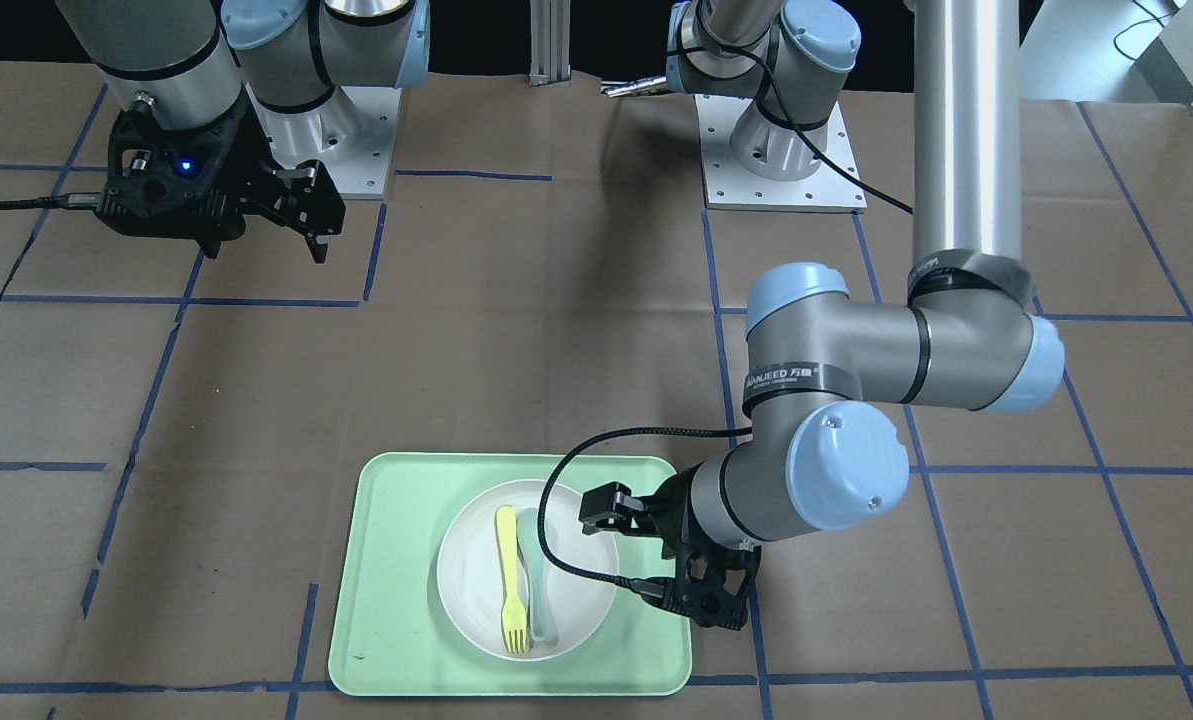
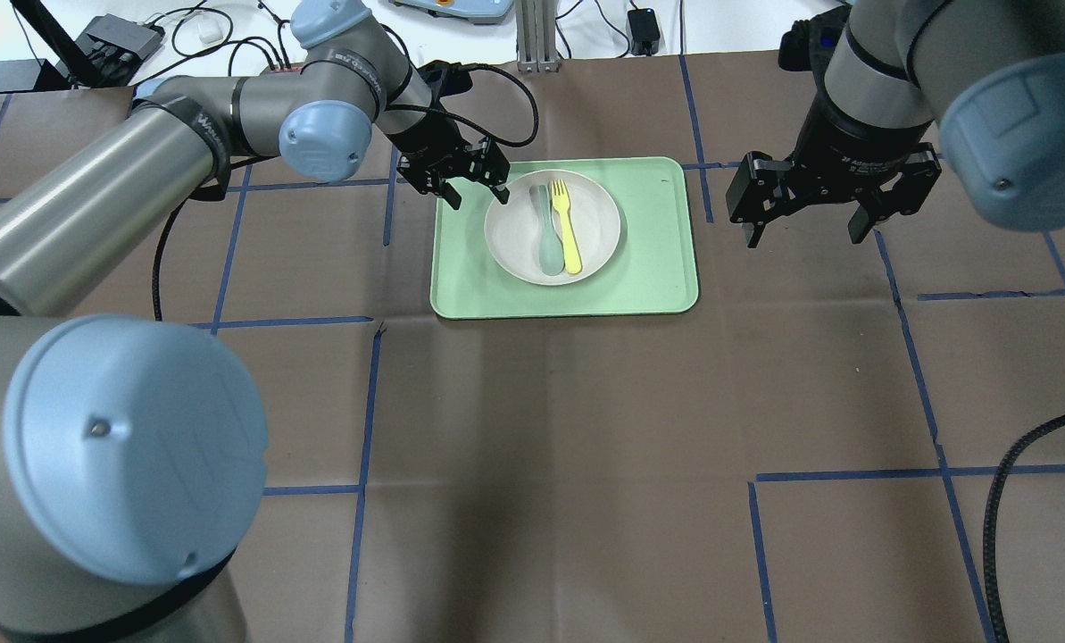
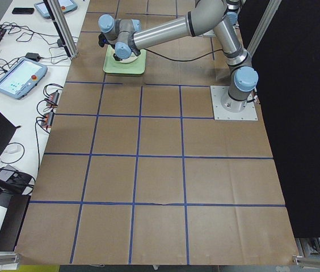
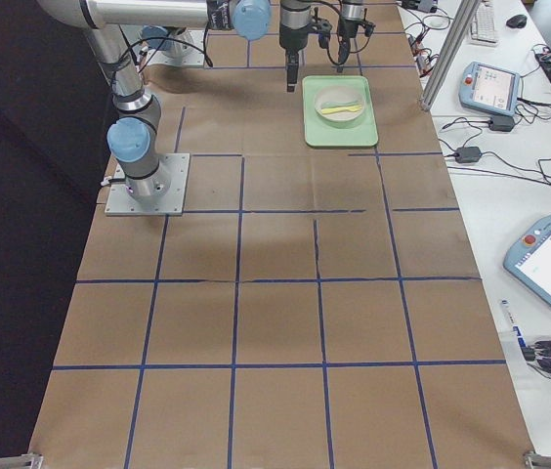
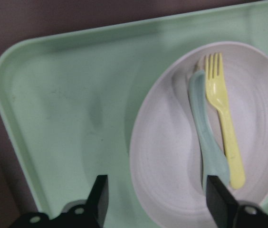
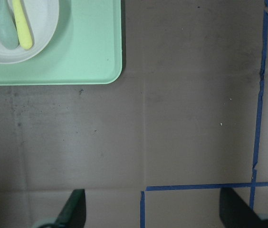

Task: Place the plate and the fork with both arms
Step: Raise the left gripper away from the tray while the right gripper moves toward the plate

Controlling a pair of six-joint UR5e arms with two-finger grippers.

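Note:
The off-white plate (image 2: 599, 234) sits on the mint-green tray (image 2: 648, 268). The pale-yellow fork (image 2: 568, 228) lies in the plate beside a grey-green knife (image 2: 547, 237). My left gripper (image 2: 478, 192) is open and empty, hovering over the tray at the plate's left rim. In the left wrist view the plate (image 5: 167, 142), fork (image 5: 222, 114) and knife (image 5: 207, 137) show between and ahead of its fingers (image 5: 98, 199). My right gripper (image 2: 803, 234) is open and empty above bare table, to the right of the tray. Its wrist view shows the tray's corner (image 6: 86, 57) and the fork's handle (image 6: 21, 23).
Brown paper with blue tape lines covers the table (image 2: 541, 429). The arm bases (image 1: 776, 150) stand at the robot's side. Teach pendants and cables (image 4: 549, 259) lie on a side bench beyond the far edge.

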